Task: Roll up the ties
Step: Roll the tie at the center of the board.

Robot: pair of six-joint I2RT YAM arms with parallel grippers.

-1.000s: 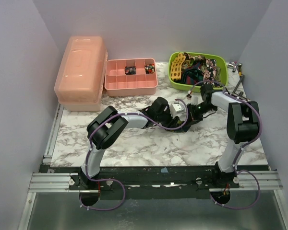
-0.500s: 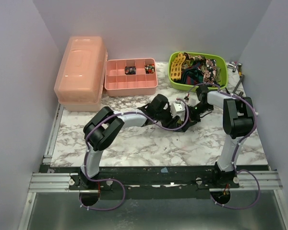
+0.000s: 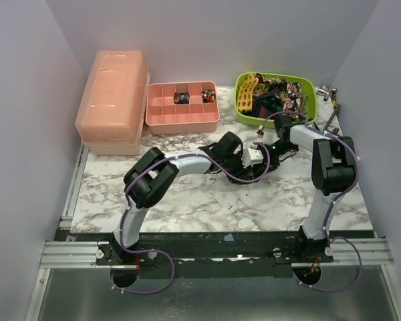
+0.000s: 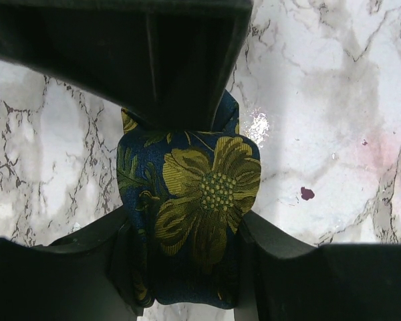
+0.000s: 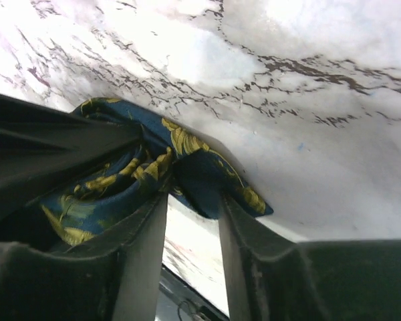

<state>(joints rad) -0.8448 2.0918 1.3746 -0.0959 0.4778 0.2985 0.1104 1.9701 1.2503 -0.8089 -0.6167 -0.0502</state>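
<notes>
The tie I hold is dark navy with yellow-green flowers [image 4: 214, 187], bunched into a short fold on the marble table. My left gripper [image 4: 184, 227] is shut on it, one finger on each side of the bundle. My right gripper [image 5: 194, 200] meets it from the other side, and a navy fold of the same tie [image 5: 113, 187] lies loose between its open fingertips. In the top view both grippers, left [image 3: 251, 159] and right [image 3: 267, 150], meet at the table's middle right and hide the tie. Other ties [image 3: 274, 93], one with a yellow lattice [image 3: 248, 90], lie in a green basket [image 3: 244, 115].
A pink compartment tray [image 3: 182, 119] stands at the back middle, with a tall pink lidded box [image 3: 112, 93] to its left. Small metal tools [image 3: 331, 93] lie at the back right. Purple cables loop beside the grippers [image 3: 244, 179].
My left gripper has shifted a little right and nearer, closer against the right gripper. The right forearm has swung slightly.
</notes>
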